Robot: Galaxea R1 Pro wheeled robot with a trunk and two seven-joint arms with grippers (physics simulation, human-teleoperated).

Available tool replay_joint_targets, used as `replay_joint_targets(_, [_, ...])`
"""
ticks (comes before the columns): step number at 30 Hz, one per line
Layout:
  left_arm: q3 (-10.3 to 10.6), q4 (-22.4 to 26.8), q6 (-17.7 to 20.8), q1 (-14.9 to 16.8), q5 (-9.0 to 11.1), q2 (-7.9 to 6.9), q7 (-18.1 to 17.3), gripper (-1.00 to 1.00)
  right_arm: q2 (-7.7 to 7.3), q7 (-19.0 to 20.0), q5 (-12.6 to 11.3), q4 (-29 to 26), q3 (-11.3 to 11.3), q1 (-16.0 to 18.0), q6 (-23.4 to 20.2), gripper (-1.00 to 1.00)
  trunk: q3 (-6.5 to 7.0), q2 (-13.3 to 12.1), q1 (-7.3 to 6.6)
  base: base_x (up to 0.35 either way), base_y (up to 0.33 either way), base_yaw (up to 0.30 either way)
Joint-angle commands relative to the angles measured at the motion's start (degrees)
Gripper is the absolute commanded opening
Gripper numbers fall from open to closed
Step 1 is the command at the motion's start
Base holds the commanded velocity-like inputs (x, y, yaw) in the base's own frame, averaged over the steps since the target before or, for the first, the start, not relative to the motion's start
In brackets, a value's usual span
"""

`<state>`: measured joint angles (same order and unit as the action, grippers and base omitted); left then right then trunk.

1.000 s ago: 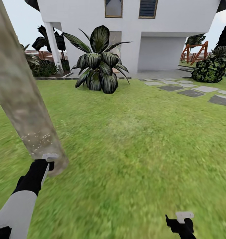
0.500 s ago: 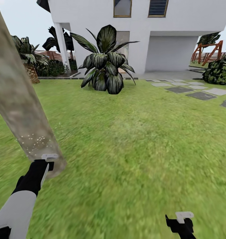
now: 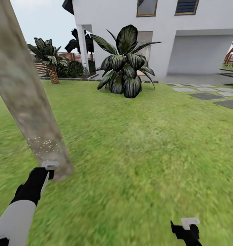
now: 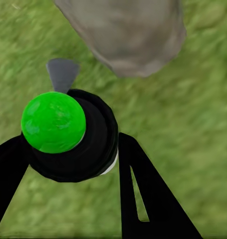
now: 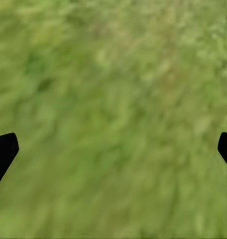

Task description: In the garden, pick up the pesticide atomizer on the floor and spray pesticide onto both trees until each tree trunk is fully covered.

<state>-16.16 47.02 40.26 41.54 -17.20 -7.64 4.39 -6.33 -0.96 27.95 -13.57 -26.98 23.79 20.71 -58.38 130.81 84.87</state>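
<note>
We take the broad-leaved dark plant (image 3: 125, 63), standing mid-lawn at the far edge of the grass, as our landmark. Directly behind it we see a white house (image 3: 171, 37) with two upper windows (image 3: 146, 7) and a recessed grey garage wall. Left of the plant a white porch pillar (image 3: 83, 51) rises, and farther left stands a short palm (image 3: 50, 59) before a low dark hedge (image 3: 71, 70). Right of the plant, an orange-brown wooden frame (image 3: 231, 54) shows at the edge.
</note>
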Motion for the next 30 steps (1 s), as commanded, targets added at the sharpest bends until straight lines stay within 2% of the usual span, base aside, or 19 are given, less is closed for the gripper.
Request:
replay_joint_targets(1, [-0.03,0.01,0.00,-0.08,-0.02,-0.10,0.00,-1.00,0.00,0.00,0.00,0.01,0.00,0.01,-0.02,1.00,0.00,0.00,0.00,0.191,-0.234,0.278])
replay_joint_targets(2, [-0.06,0.07,0.00,-0.15,-0.02,-0.44,0.39,-1.00,0.00,-0.01,0.00,0.02,0.00,0.02,-0.01,1.00,0.00,0.00,0.00,0.191,-0.234,0.278])
replay_joint_targets(5, [-0.15,0.09,-0.05,-0.23,0.42,-0.84,4.85,-1.00,0.03,-0.01,0.00,0.03,0.00,0.02,-0.04,1.00,0.00,0.00,0.00,0.190,-0.234,0.237])
replay_joint_targets(8, [-0.13,0.01,-0.07,-0.27,0.71,-0.56,5.80,-1.00,0.05,-0.01,0.00,0.03,0.00,-0.01,-0.02,1.00,0.00,0.00,0.00,0.190,-0.234,0.060])
replay_joint_targets(12, [-0.12,-0.78,-0.06,-0.30,0.78,0.13,6.35,-1.00,0.00,-0.08,0.00,0.03,0.00,0.01,0.01,1.00,0.00,0.00,0.00,0.188,-0.234,0.004])
replay_joint_targets(14, [-0.06,-2.60,-2.56,-0.31,0.74,0.29,6.57,-1.00,0.00,-0.09,0.00,0.03,0.00,-0.01,0.01,1.00,0.00,0.00,0.00,0.179,-0.234,0.000])
replay_joint_targets(18, [-0.13,-3.16,-4.44,-0.32,0.46,0.28,6.76,-1.00,0.00,-0.02,0.00,0.03,0.00,0.00,-0.05,1.00,0.00,0.00,0.00,0.173,-0.234,0.000])
replay_joint_targets(25, [-0.10,-3.25,-4.58,-0.37,0.34,0.34,6.77,-1.00,0.08,-0.03,0.00,0.03,0.00,0.01,-0.03,1.00,0.00,0.00,0.00,0.154,-0.239,0.008])
replay_joint_targets(30, [-0.23,-3.25,-4.58,-0.40,0.24,0.22,6.77,-1.00,0.16,-0.02,0.00,0.03,0.00,0.01,-0.04,1.00,0.00,0.00,0.00,0.151,-0.240,0.196])
